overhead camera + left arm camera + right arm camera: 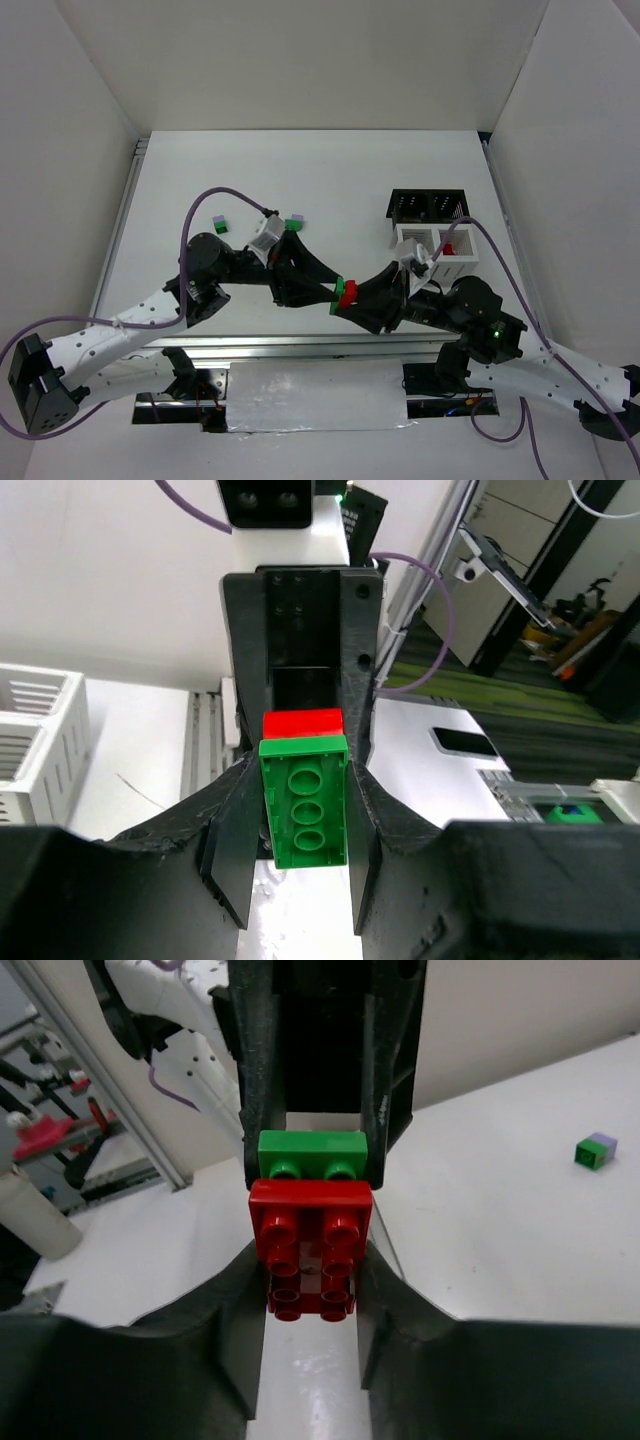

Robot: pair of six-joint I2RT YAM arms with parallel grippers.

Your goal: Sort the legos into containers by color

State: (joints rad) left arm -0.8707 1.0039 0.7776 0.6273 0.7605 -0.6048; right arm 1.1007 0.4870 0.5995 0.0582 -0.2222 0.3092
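The left claw (333, 287) is seen closed upon a green brick (305, 800), and the right claw (356, 297) is closed upon a red brick (310, 1250). The two bricks are held pressed against each other above the counter (330, 180), between the two arms. Two lavender-on-green legos (219, 223) are left lying further back on the counter, well apart from the bins. Something red, perhaps a brick, is seen in the right cell of the white bin (462, 268), which touches the black bin (430, 192).
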